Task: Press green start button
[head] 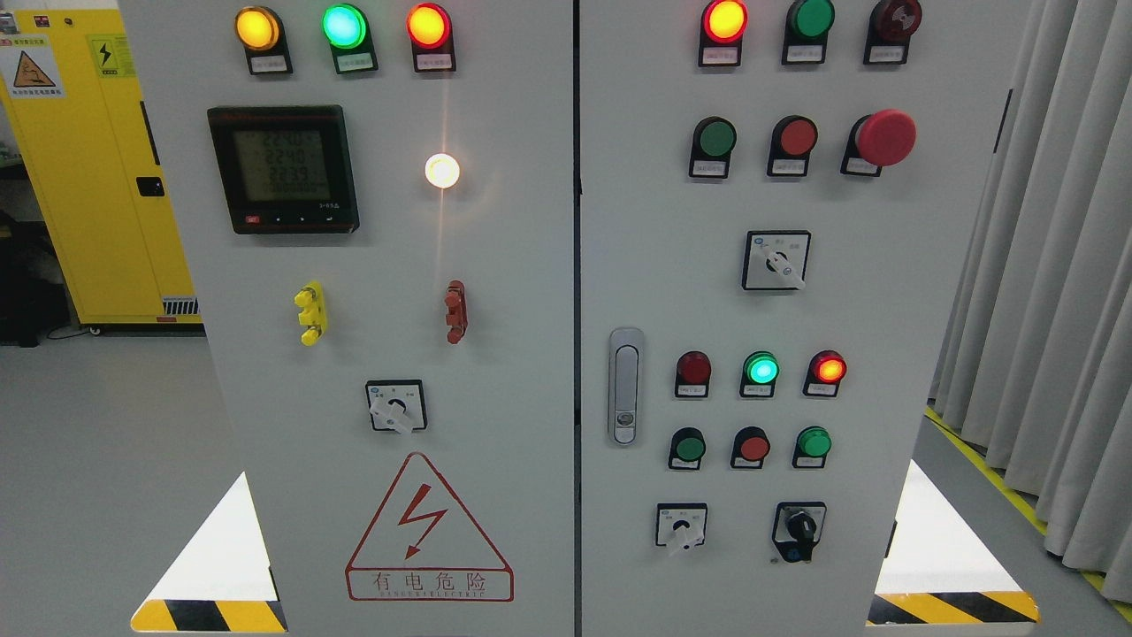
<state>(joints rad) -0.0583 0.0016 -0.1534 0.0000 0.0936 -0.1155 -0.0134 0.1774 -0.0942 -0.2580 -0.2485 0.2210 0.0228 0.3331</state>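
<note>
Evidently no hand before cabinet (495, 265); green button (713, 138) untouched

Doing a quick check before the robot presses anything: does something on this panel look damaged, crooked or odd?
Nothing looks damaged or askew. The only oddity is glare: the white lamp on the left door throws a vertical light streak. Buttons, selector switches and the door handle sit straight. No robot hand is in view.

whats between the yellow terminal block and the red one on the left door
In the head view, nothing: only bare grey panel lies between the yellow terminal block and the red terminal block.
</note>
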